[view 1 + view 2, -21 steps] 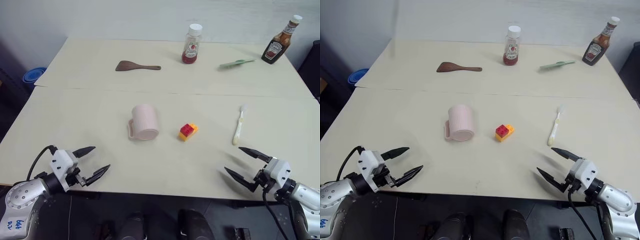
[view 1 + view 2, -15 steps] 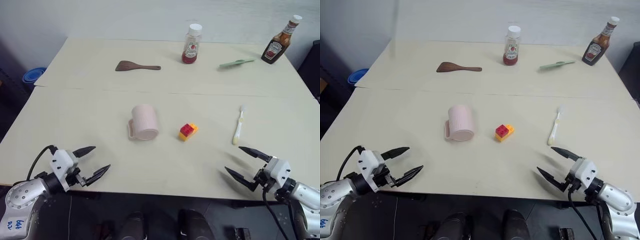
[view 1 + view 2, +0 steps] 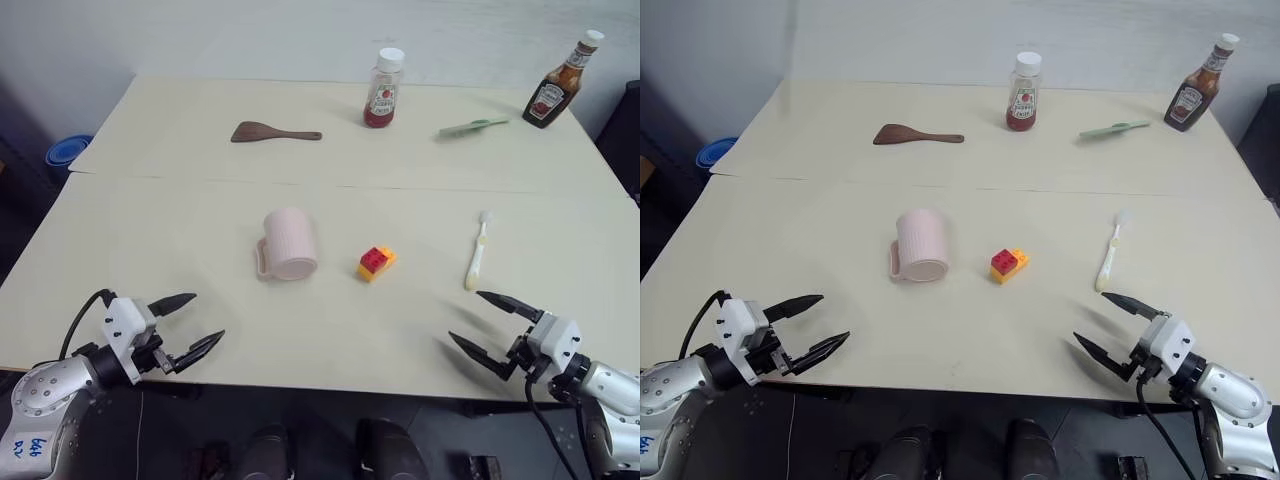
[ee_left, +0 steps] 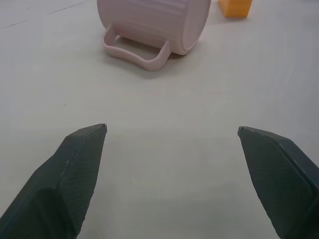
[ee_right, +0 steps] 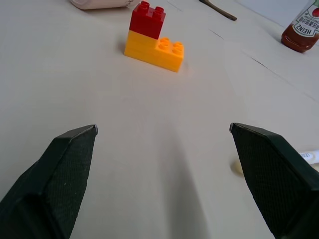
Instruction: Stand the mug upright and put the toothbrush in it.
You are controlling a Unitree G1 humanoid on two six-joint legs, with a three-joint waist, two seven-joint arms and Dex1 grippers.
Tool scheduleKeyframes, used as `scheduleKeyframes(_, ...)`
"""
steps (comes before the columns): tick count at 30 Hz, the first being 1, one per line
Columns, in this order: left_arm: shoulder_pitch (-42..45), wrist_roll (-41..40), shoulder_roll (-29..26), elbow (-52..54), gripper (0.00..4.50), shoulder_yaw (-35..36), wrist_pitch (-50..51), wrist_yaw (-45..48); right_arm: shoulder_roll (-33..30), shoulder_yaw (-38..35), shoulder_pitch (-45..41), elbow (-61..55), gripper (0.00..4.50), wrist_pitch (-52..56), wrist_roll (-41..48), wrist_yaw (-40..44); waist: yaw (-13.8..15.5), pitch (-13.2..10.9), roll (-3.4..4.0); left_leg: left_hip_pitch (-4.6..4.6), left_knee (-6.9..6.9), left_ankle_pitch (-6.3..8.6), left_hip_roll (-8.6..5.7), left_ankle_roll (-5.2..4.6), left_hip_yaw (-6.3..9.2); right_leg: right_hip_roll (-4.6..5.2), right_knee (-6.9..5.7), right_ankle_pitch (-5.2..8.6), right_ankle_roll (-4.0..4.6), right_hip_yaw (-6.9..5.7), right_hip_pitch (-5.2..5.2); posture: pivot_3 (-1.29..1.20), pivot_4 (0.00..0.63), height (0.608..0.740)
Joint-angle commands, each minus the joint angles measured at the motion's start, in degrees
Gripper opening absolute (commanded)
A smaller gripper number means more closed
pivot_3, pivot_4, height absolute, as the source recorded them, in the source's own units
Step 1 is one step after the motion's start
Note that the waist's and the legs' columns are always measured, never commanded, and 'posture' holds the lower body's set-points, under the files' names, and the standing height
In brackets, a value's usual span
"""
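Observation:
The pale pink mug (image 3: 288,243) lies on its side near the middle of the table, handle toward my left; the left wrist view shows the mug (image 4: 149,22) ahead of the fingers. The white toothbrush (image 3: 477,250) lies flat at the right, bristles away from me. My left gripper (image 3: 185,324) hovers open at the table's near left edge, well short of the mug, with nothing between its fingers. My right gripper (image 3: 487,328) is open at the near right edge, just in front of the toothbrush handle's end (image 5: 308,155), also with nothing in it.
A red and yellow toy brick (image 3: 376,263) sits between mug and toothbrush. At the back lie a brown wooden spatula (image 3: 273,132) and a pale green utensil (image 3: 472,126), with two ketchup bottles (image 3: 383,89) (image 3: 561,82) standing there. A seam (image 3: 330,185) crosses the table.

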State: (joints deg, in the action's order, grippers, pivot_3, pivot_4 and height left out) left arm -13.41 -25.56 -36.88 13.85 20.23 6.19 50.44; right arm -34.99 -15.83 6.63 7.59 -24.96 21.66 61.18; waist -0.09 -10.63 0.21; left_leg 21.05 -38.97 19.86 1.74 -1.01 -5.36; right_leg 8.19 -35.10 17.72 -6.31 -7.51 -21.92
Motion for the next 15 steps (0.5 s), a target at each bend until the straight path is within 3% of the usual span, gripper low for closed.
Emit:
scheduleKeyframes(1, -1.1, -7.1, -0.7, 4.4, 4.50, 2.4, 2.6, 3.0, 0.0, 0.4, -0.7, 0.2, 4.45, -1.0, 1.2, 0.9, 0.0, 0.0, 0.00, 0.00, 0.00, 0.00, 0.01, 0.00, 0.00, 0.02, 0.00, 0.00, 0.00, 0.01, 0.00, 0.00, 0.150, 0.740)
scheduleKeyframes(9, -0.4, -6.9, -2.0, 5.4, 4.50, 2.1, 3.3, 4.1, -0.7, 3.1, -6.3, -0.6, 4.45, 1.5, 2.6, 3.1, -0.1, 0.0, 0.00, -0.01, -0.03, -0.01, 0.00, 0.01, -0.01, -0.06, -0.04, 0.00, 0.00, 0.03, 0.01, 0.00, 0.150, 0.740)
scheduleKeyframes(15, 1.5, -13.0, -7.0, 9.1, 4.50, 0.2, 11.7, 8.6, -3.6, 14.5, -28.4, 1.3, 4.45, 15.3, 0.5, 11.4, -1.4, -0.1, 0.21, -0.02, -0.11, -0.07, 0.05, 0.05, -0.02, 0.00, -0.26, 0.02, 0.03, 0.12, -0.09, 0.00, 0.150, 0.740)
